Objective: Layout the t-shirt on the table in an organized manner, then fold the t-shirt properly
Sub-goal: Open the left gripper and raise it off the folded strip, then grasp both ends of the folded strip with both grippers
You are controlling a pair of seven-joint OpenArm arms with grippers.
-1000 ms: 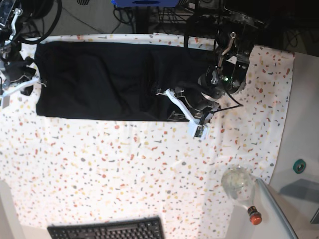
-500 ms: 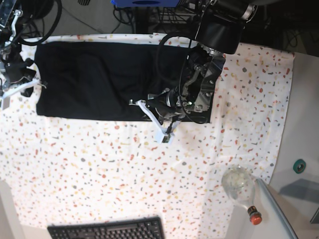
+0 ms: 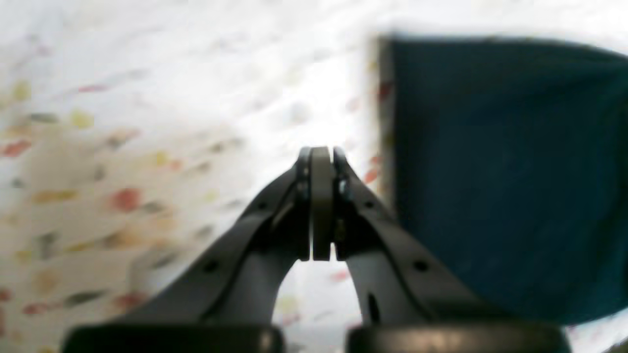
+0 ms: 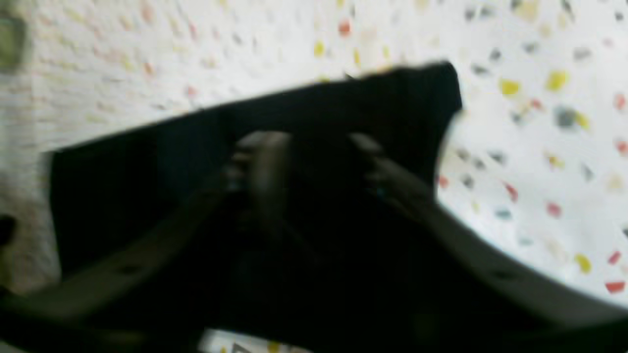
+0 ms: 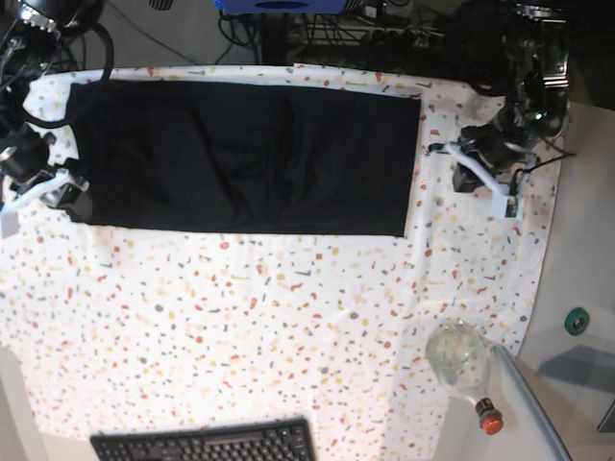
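Observation:
The black t-shirt [image 5: 245, 158] lies as a long flat rectangle across the far half of the table [image 5: 240, 327]. In the base view my left gripper [image 5: 505, 200] hovers over bare cloth to the right of the shirt's right edge. In its wrist view that gripper [image 3: 321, 153] is shut on nothing, with the t-shirt [image 3: 500, 171] beside it. My right gripper [image 5: 58, 183] is at the shirt's left edge. The blurred right wrist view shows the right gripper [image 4: 314, 147] open, fingers apart above the t-shirt [image 4: 412, 103].
A black keyboard [image 5: 207, 443] sits at the near table edge. A clear glass bottle with a red cap [image 5: 463, 363] lies at the near right corner. Cables and dark equipment crowd the far edge. The cloth ends near the right side [image 5: 553, 221].
My left arm swung from over the shirt's right part to the right, off the fabric, leaving that end flat. The right gripper's fingers have parted at the left edge.

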